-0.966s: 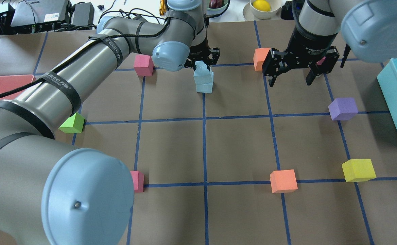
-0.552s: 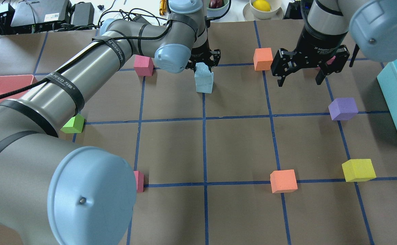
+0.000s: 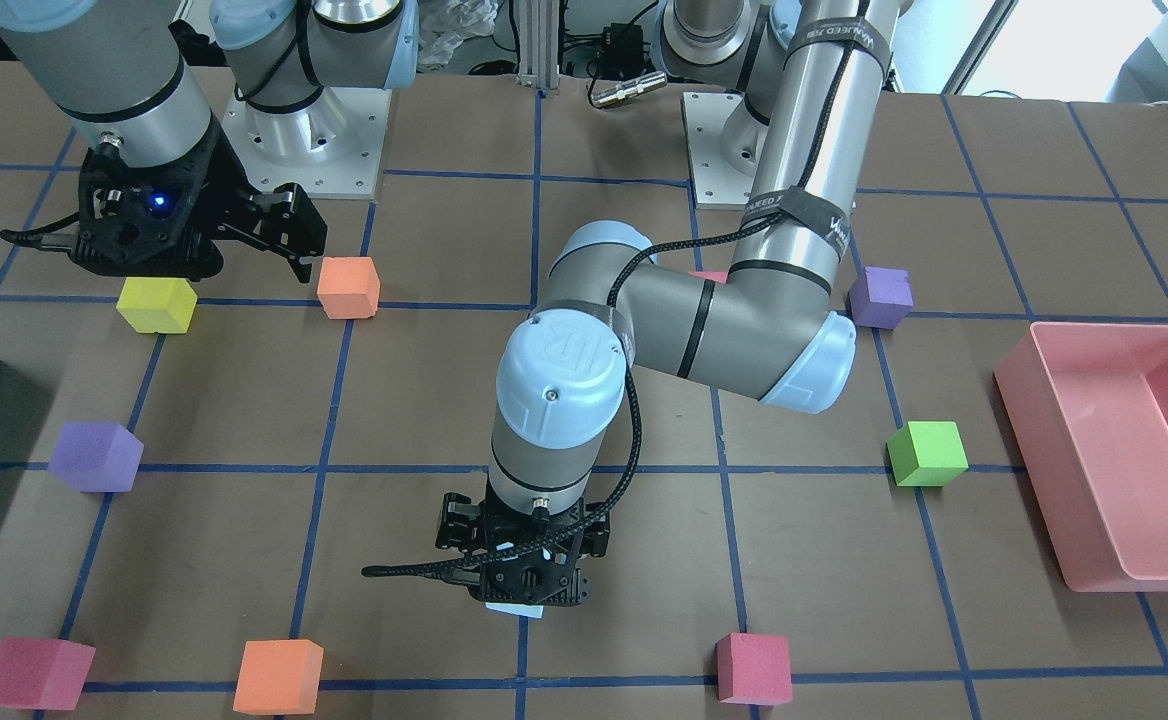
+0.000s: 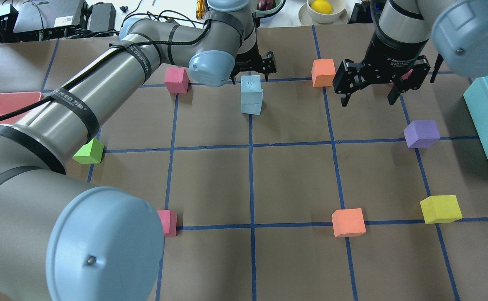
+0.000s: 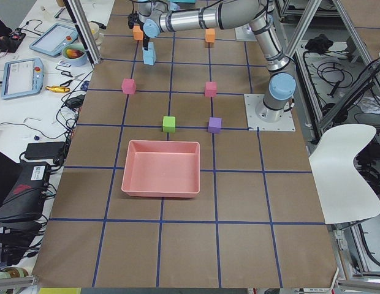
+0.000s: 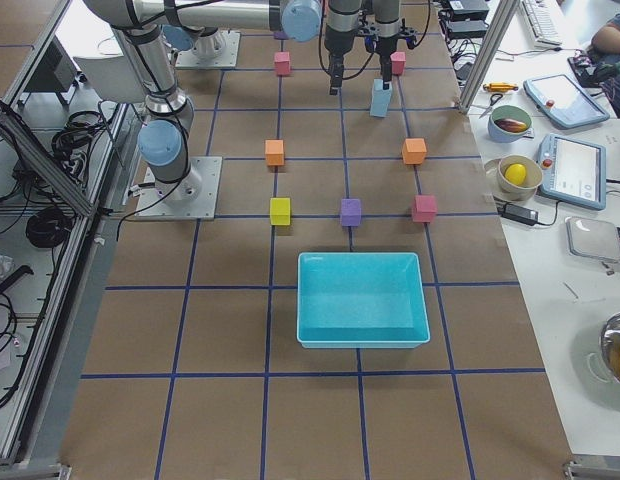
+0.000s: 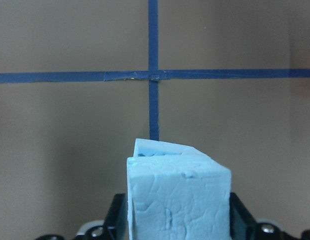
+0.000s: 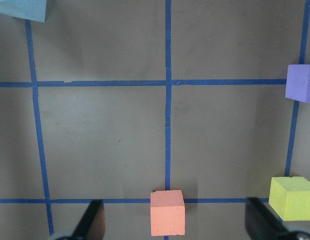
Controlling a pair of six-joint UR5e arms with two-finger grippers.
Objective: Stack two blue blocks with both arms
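Overhead: two blue blocks (image 4: pixel 251 95) stacked far-centre on the tape line (image 4: pixel 251 125), long axis vertical, upright. Left gripper (image 4: pixel 252 70) is at the stack's top. Right gripper (image 4: pixel 368 99) wide open, empty, well apart. Left wrist: jaws spread, flanking top block (image 7: pixel 177 200), which sits slightly twisted on the lower one. Looks like the release step; next needs a straight lift clear.

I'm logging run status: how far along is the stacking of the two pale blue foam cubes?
Done: the upper pale blue foam cube rests on the lower pale blue foam cube. In hand: nothing; the left gripper hangs open by the stack's top, the right gripper is open and empty off to the side. Left: probably only pulling both arms clear.
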